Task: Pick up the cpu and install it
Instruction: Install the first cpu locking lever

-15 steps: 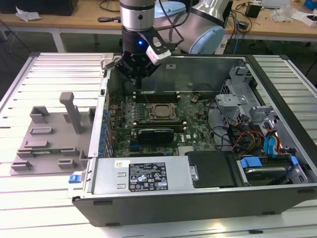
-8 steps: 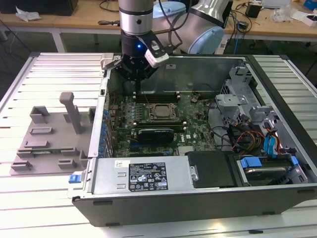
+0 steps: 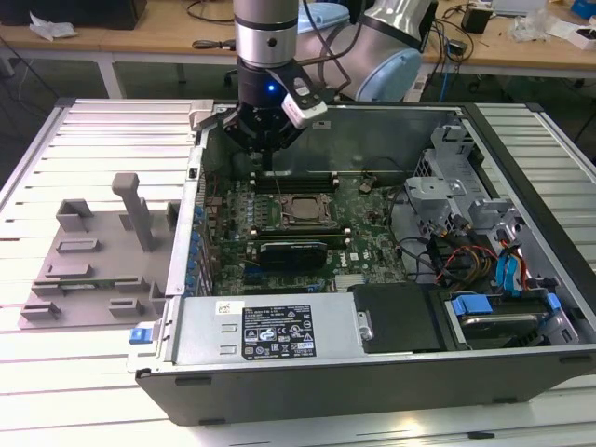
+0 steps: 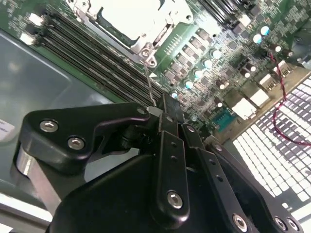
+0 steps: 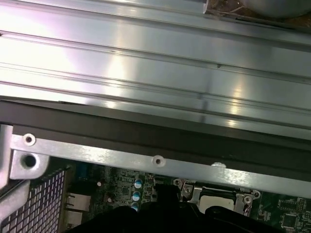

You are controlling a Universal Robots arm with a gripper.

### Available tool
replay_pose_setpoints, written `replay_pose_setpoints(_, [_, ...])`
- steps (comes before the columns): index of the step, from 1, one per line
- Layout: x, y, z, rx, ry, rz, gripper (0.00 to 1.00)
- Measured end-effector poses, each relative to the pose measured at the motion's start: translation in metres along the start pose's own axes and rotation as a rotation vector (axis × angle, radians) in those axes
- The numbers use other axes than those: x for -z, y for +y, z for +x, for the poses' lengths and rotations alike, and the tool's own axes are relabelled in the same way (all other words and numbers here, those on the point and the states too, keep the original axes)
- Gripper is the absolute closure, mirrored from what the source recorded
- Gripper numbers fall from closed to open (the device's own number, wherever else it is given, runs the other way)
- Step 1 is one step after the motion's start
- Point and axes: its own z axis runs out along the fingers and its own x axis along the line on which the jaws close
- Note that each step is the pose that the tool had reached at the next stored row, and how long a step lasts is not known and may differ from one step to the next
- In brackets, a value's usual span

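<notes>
The cpu [image 3: 300, 207], a small flat square chip with a pale metal top, lies in the black square socket frame with metal edges near the middle of the green motherboard [image 3: 372, 233], inside the open dark grey computer case [image 3: 372, 372]. In the second wrist view its pale top [image 4: 138, 14] glares bright within the frame, flat and square to the board, beside the rows of long black memory slots [image 4: 92, 58]. It looks already seated in the socket, not lying on the grey plastic fixture tray with upright posts [image 3: 102, 261], which sits on the ribbed metal table [image 3: 56, 149] outside the case, at the exterior view's left.

The black gripper [image 3: 266, 140] hangs over the case's far edge, above the memory slots, and the chip lies just towards the near side of it, lower down. In the second wrist view the black fingers [image 4: 167, 126] are drawn together, with a thin metal wire standing up close by their tips; whether they pinch it I cannot tell. They hold no chip. The first wrist view looks across the case's rim [image 5: 146, 160] with the socket [image 5: 216, 201] just beyond the gripper's body.
</notes>
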Motion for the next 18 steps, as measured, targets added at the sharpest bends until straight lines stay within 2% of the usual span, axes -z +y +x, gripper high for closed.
replay_pose_setpoints(4, [0.0000, -0.0014, -0.0092, 0.000, 0.0000, 0.0000, 0.89])
replay_pose_setpoints(14, [-0.0003, -0.0038, -0.0216, 0.000, 0.0001, -0.0001, 0.89])
replay_pose_setpoints(18, [-0.0006, -0.0060, -0.0298, 0.000, 0.0005, -0.0001, 0.89])
